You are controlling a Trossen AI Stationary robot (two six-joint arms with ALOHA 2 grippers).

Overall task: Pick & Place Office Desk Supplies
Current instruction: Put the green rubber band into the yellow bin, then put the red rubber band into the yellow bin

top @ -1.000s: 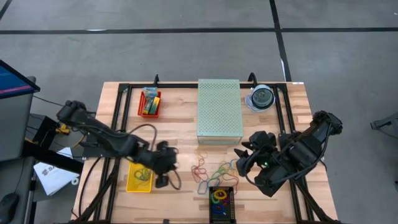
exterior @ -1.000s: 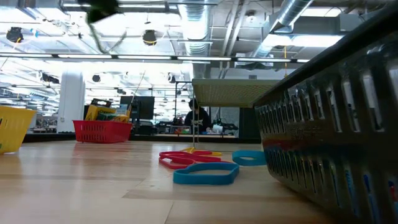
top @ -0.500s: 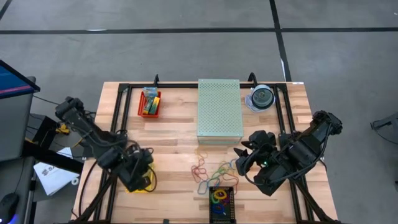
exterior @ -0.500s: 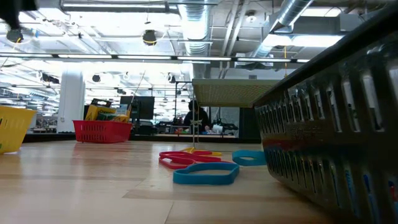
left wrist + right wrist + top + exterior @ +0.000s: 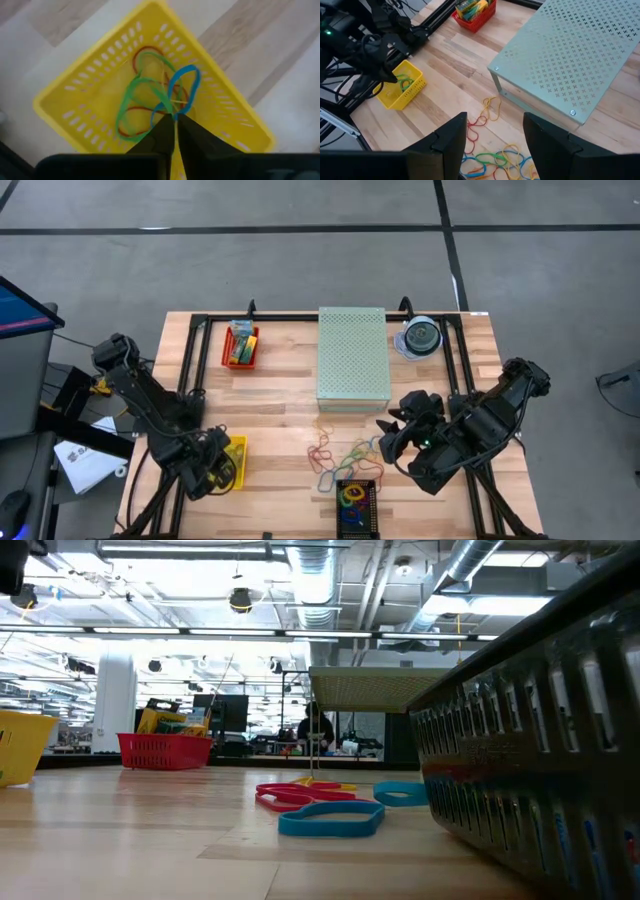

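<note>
Over the yellow basket (image 5: pixel 228 463) at the table's (image 5: pixel 280 395) near-left corner: left gripper (image 5: pixel 175 125), pointed down into the basket, fingers (image 5: pixel 161 135) pressed almost together with only a sliver between them. Their tips sit above a tangle of rubber bands (image 5: pixel 155 100) in green, blue and red lying on the basket floor; whether a band is pinched between them cannot be told.

Near-right of table centre: right gripper (image 5: pixel 495 132), raised above the wood, fingers (image 5: pixel 452 137) about half open with nothing between them.

Loose rubber bands (image 5: pixel 340 453): scattered on the bare wood just in front of the large box, between the two arms. Red, orange, green, blue and yellow loops, some overlapping. The low view shows a blue loop (image 5: pixel 330 821) nearest, a red one (image 5: pixel 300 793) behind it, another blue one (image 5: pixel 400 793) to the side, all flat on the table.

Black basket (image 5: pixel 357 505): at the near edge, centre, just in front of the loose bands; holds more coloured bands.

Red basket (image 5: pixel 240 346): far-left part of the table, holding yellow-and-green crayon boxes (image 5: pixel 241 340).

Pale green perforated box (image 5: pixel 353 357): far centre.

Clear round disc case (image 5: pixel 420 337): far-right corner, beside the box.
</note>
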